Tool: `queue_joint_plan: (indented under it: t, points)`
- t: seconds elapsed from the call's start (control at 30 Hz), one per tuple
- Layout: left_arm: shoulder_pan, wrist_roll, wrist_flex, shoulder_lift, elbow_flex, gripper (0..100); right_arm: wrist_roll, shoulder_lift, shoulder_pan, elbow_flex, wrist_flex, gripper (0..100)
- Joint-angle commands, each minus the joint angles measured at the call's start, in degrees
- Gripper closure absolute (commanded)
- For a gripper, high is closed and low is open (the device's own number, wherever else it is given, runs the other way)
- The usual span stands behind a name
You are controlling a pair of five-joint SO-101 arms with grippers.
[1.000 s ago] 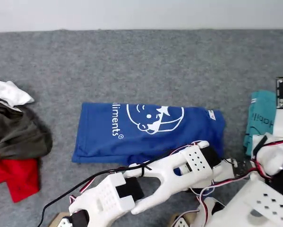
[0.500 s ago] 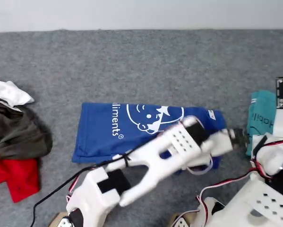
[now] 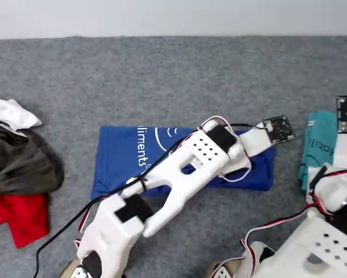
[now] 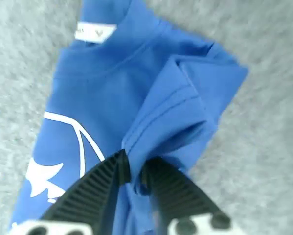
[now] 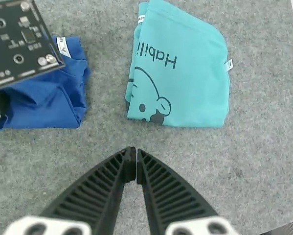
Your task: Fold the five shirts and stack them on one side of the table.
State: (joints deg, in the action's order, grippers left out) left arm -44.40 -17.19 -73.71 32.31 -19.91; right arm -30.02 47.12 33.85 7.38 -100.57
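- A blue shirt (image 3: 118, 165) is laid partly folded mid-worktop (image 3: 190, 75); its long axis runs left to right in the high view.
- Its collar end is turned to the right side, where a white neck label (image 4: 95, 32) is sewn inside; the label text is too small to tell.
- White lettering and a white cartoon graphic are printed on its front, lettering set sideways.
- The left end effector (image 4: 134, 171) is clamped on a folded edge of the blue shirt near the collar end.
- A folded teal shirt (image 5: 180, 73) is placed at the right edge, just beside the blue shirt, apart from it.
- Dark lettering and a cartoon animal are printed on it; a small white side tag (image 5: 228, 63) is seen.
- The right end effector (image 5: 136, 164) is held over bare worktop near the teal shirt, jaws together, nothing gripped.
- A white shirt (image 3: 8, 113), a dark olive shirt (image 3: 19, 162) and a red shirt (image 3: 19, 214) are heaped unfolded at the left edge.
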Motion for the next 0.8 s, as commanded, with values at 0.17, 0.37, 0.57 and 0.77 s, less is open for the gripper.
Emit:
queue_joint_plan:
  t: [0.17,0.37,0.57,0.77]
  points:
    - [3.9,-1.0,2.4,2.1,-2.9,79,-0.2,0.1,0.7,-0.2,-1.8,98.9]
    - [7.5,-1.1,2.8,2.2,-2.9,79,-0.2,0.1,0.7,-0.2,-1.8,98.9]
    - [11.8,-1.1,4.9,2.3,-2.9,79,-0.2,0.1,0.7,-0.2,-1.8,98.9]
    - [12.0,-1.1,4.9,1.7,-2.9,79,-0.1,0.2,0.7,-0.2,-1.8,98.9]
